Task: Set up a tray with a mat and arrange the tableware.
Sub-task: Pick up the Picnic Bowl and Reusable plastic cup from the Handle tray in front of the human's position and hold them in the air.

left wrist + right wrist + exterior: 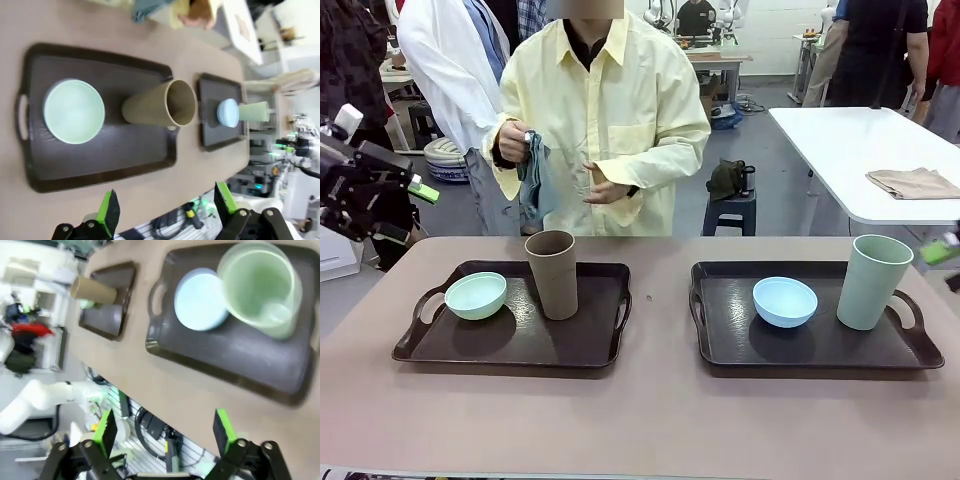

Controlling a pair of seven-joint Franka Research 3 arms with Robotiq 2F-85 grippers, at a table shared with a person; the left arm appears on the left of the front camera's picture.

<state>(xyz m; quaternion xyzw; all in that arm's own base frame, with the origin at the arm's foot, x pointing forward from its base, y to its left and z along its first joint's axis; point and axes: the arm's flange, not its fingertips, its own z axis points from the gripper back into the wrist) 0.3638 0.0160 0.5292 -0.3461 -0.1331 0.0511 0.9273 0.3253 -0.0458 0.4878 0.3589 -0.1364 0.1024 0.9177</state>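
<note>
So here's the setup: 2 dark trays sit side by side on the table (pixel 650 420), both upright and flat. The left tray (pixel 470 352) has the mint green bowl (pixel 476 295) near its left handle and the brown tumbler (pixel 553 275) standing upright just beside it, toward the tray's far edge. The right tray (pixel 820 355) has the light blue bowl (pixel 785 301) around the middle and the sage green tumbler (pixel 872 282) upright to its right, near it but apart. The left gripper (pixel 167 206) is spread wide and gripping nothing. In its wrist view it hangs over the robot's side of the table, with the left tray out past its fingertips and the mint bowl and brown tumbler well apart from the pads. Same deal with the right gripper (pixel 164 432): wide open and free, sitting over the near table edge with the right tray ahead of it, and the blue bowl and sage tumbler well clear of its fingers. In the front view both arms sit way out at the picture's edges, off to the sides of the trays. At the far side a person in a pale yellow shirt stands behind the left tray, 1 hand (pixel 512 140) holding a teal cloth (pixel 536 180) up at chest height, well above the table.
</note>
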